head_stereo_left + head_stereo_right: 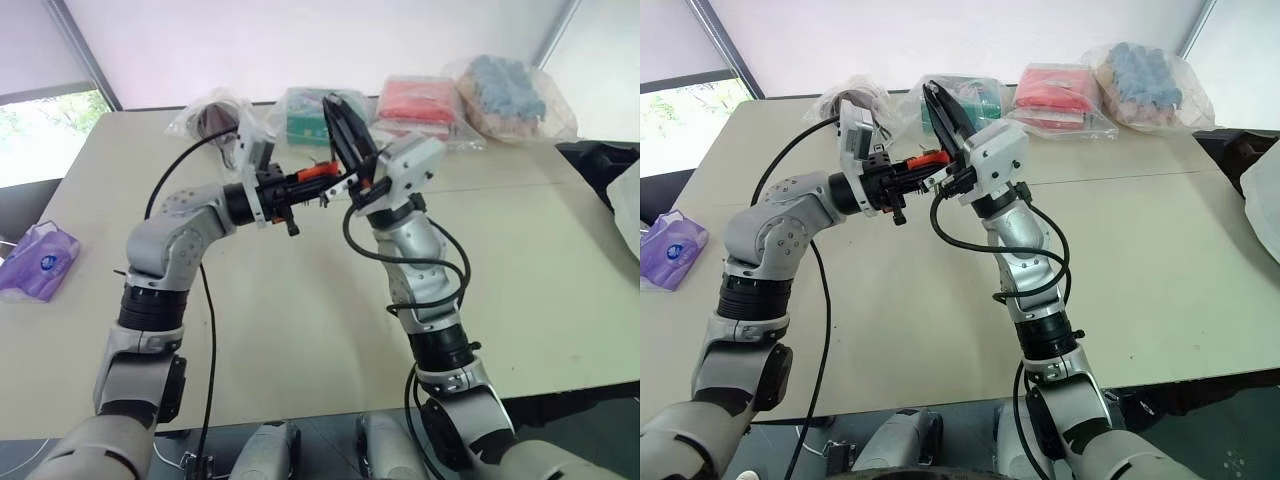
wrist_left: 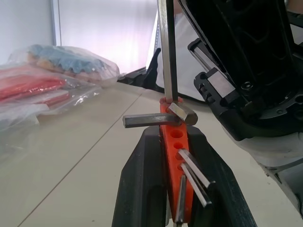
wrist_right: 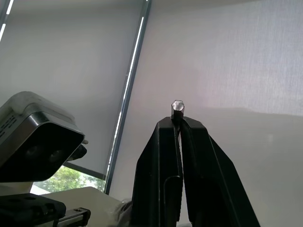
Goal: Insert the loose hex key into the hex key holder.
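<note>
A: Where's the hex key holder (image 2: pixel 176 156)?

B: Clamped in left pincer (image 2: pixel 173 189), held up above worktop (image 1: pixel 560 260), roughly mid-scene. Orange-red block pinched flat between both fingers (image 2: pixel 142 184), a few keys sticking out below, open sockets showing along the top edge.

A: And the loose hex key (image 2: pixel 166 52)?

B: Clamped in right pincer (image 3: pixel 179 124), jaws tight on the long shank, tip (image 3: pixel 177 106) poking just past the fingertips. Seen from left wrist: shank runs straight up from the holder, lower bend right at the top socket, touching or just entering – can't tell which. Looks like seating is underway, not finished.

A: Handling?

B: Prob. light, stiff steel, no flex to speak of. Smooth hex faces, so likely slippery under side load; could twist or slide in the grip if pushed off-axis. Best held on the long shank near the working end, flats against the pads, as now. Holder: hard plastic, small, prob. springy at sockets; grip across broad faces, clear of holes.

A: Risks?

B: Misaligned push may lever holder out of left grip. Bagged items at far edge well apart, no bother.
</note>
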Action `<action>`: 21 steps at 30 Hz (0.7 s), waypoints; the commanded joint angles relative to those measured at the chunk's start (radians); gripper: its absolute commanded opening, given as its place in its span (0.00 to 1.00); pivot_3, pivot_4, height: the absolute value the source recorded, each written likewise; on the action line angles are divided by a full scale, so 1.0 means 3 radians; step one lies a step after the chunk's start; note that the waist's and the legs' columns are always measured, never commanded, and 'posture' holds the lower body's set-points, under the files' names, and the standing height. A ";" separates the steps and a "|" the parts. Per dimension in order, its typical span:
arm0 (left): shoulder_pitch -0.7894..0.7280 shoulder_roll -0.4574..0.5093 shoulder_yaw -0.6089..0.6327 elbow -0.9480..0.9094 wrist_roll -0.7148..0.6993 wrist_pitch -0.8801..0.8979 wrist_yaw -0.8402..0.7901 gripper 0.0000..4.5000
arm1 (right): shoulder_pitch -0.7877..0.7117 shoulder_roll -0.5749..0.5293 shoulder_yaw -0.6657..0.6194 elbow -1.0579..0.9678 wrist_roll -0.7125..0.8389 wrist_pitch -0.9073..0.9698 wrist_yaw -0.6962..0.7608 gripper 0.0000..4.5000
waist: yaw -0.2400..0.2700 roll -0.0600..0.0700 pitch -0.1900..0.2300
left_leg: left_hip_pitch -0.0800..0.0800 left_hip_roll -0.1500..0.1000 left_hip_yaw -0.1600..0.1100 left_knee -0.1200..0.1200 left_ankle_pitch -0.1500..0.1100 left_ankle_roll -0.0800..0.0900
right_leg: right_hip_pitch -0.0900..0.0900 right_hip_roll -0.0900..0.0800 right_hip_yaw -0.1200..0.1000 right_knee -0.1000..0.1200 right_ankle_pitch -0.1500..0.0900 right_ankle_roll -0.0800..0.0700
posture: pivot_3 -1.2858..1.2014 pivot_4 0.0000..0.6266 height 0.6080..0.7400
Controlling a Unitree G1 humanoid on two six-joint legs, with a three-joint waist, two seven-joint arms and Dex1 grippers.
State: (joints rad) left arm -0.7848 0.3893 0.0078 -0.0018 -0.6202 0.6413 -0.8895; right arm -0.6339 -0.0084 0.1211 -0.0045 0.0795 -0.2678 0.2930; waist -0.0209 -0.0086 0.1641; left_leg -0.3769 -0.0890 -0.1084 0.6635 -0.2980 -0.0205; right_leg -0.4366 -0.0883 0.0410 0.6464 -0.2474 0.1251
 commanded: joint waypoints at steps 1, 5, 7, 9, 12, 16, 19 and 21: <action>-0.0061 0.0013 0.0083 -0.0111 -0.0051 -0.0034 0.0003 0.03 | -0.0015 -0.0011 -0.0008 -0.0062 -0.0020 -0.0050 -0.0007 0.02 | 0.0000 0.0000 0.0000 | 0.0000 0.0000 0.0000 0.0000 0.0000 0.0000 | 0.0000 0.0000 0.0000 0.0000 0.0000 0.0000 | 0.52 0.24 1.00; -0.0081 0.0004 0.0107 -0.0100 -0.0063 -0.0035 0.0029 0.03 | -0.0009 -0.0019 -0.0010 -0.0061 -0.0018 -0.0051 -0.0013 0.02 | 0.0000 0.0000 0.0000 | 0.0000 0.0000 0.0000 0.0000 0.0000 0.0000 | 0.0000 0.0000 0.0000 0.0000 0.0000 0.0000 | 0.52 0.24 1.00; -0.0092 -0.0004 0.0112 -0.0088 -0.0058 -0.0043 0.0035 0.03 | 0.0008 -0.0012 -0.0002 -0.0072 -0.0008 -0.0033 -0.0016 0.02 | 0.0000 0.0000 0.0000 | 0.0000 0.0000 0.0000 0.0000 0.0000 0.0000 | 0.0000 0.0000 0.0000 0.0000 0.0000 0.0000 | 0.52 0.24 1.00; -0.0100 -0.0009 0.0114 -0.0078 -0.0054 -0.0051 0.0040 0.03 | 0.0024 -0.0005 0.0008 -0.0086 0.0011 -0.0001 -0.0007 0.02 | 0.0000 0.0000 0.0000 | 0.0000 0.0000 0.0000 0.0000 0.0000 0.0000 | 0.0000 0.0000 0.0000 0.0000 0.0000 0.0000 | 0.52 0.24 1.00; -0.0102 -0.0012 0.0108 -0.0076 -0.0049 -0.0058 0.0039 0.03 | 0.0064 -0.0004 0.0023 -0.0127 0.0050 0.0077 0.0020 0.19 | 0.0001 0.0000 0.0000 | 0.0000 0.0000 0.0000 0.0000 0.0000 0.0000 | 0.0000 0.0000 0.0000 0.0000 0.0000 0.0000 | 0.52 0.24 1.00; -0.0103 -0.0015 0.0098 -0.0066 -0.0036 -0.0069 0.0042 0.03 | 0.0099 -0.0036 0.0019 -0.0154 0.0026 0.0067 0.0049 0.61 | 0.0001 0.0000 0.0000 | 0.0000 0.0000 0.0000 0.0000 0.0000 0.0000 | 0.0000 0.0000 0.0000 0.0000 0.0000 0.0000 | 0.52 0.24 1.00; -0.0094 -0.0017 0.0092 -0.0062 -0.0022 -0.0082 0.0045 0.03 | 0.0162 -0.0096 0.0004 -0.0214 0.0020 0.0061 0.0083 0.94 | 0.0002 0.0000 0.0000 | 0.0000 0.0000 0.0000 0.0000 0.0000 0.0000 | 0.0000 0.0000 0.0000 0.0000 0.0000 0.0000 | 0.52 0.24 1.00; -0.0082 -0.0030 0.0087 -0.0047 -0.0010 -0.0095 0.0058 0.03 | 0.0365 -0.0247 -0.0096 -0.0439 0.0100 0.0170 0.0138 0.94 | 0.0013 0.0000 0.0000 | 0.0000 0.0000 0.0000 0.0000 0.0000 0.0000 | 0.0000 0.0000 0.0000 -0.0001 0.0000 0.0000 | 0.52 0.24 1.00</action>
State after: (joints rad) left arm -0.7874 0.3799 0.0148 -0.0006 -0.6201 0.6395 -0.8724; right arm -0.5506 -0.0586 0.1184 -0.0519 0.0872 -0.2235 0.3228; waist -0.0171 -0.0086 0.1641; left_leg -0.3770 -0.0890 -0.1086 0.6634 -0.2980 -0.0205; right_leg -0.4364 -0.0883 0.0411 0.6461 -0.2474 0.1251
